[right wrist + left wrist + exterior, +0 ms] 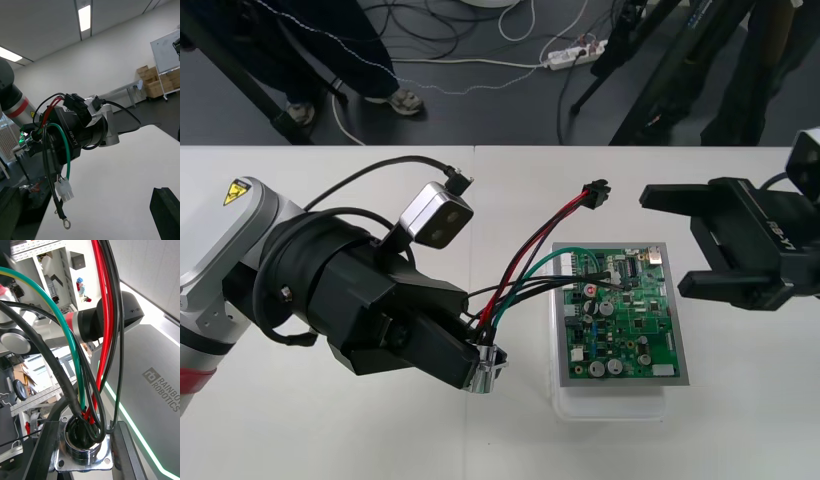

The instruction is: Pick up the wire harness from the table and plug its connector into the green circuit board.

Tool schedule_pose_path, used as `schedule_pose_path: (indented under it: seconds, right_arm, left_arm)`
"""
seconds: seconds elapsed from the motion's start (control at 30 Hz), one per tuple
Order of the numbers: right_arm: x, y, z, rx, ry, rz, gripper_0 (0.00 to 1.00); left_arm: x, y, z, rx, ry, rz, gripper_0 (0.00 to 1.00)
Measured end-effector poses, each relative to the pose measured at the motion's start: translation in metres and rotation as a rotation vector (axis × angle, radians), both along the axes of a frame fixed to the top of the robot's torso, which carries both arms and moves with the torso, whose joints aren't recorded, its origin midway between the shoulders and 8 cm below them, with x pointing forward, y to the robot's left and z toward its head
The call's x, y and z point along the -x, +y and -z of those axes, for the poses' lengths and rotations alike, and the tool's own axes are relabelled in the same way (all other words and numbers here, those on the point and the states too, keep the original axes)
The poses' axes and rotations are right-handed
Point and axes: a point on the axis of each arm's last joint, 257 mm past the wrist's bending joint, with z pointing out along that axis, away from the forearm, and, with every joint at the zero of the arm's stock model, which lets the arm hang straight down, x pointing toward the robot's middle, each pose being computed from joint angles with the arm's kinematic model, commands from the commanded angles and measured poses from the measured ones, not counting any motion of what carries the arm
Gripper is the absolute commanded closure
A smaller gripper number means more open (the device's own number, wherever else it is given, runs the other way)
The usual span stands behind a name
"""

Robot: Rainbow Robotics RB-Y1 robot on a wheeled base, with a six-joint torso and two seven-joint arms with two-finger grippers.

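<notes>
- We see the left arm and the left gripper taking up the table to the left of the green circuit board; the gripper clamps the socket near the board's near left corner
- The wires rise from there and cross over the board's left edge and far part, so we find this side barred
- The plug stands beyond the far left corner
- The right gripper, its fingers wide apart, stands just beside the board's right edge; between it and the plug is an open gap
- The board's near half, and the table to the right of it, are free
</notes>
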Motion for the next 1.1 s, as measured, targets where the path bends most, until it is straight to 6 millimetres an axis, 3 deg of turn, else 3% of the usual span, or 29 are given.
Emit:
schedule_pose_path:
  seconds: [0.2, 0.53, 0.8, 1.1]
  right_arm:
    - [-0.013, 0.012, 0.002, -0.001, 0.058, -0.053, 0.0]
    - [-0.022, 0.022, -0.013, -0.048, 0.083, -0.112, 0.0]
    - [-0.004, 0.034, -0.032, -0.131, 0.118, -0.23, 0.0]
    - [0.008, 0.041, -0.035, -0.163, 0.152, -0.293, 0.0]
  left_arm:
    - [0.004, -0.004, -0.005, 0.026, 0.005, 0.016, 1.0]
    - [0.016, -0.011, -0.002, 0.028, 0.027, 0.058, 1.0]
    - [0.02, -0.012, -0.006, 0.044, 0.037, 0.072, 1.0]
    - [0.021, -0.011, -0.008, 0.05, 0.04, 0.076, 1.0]
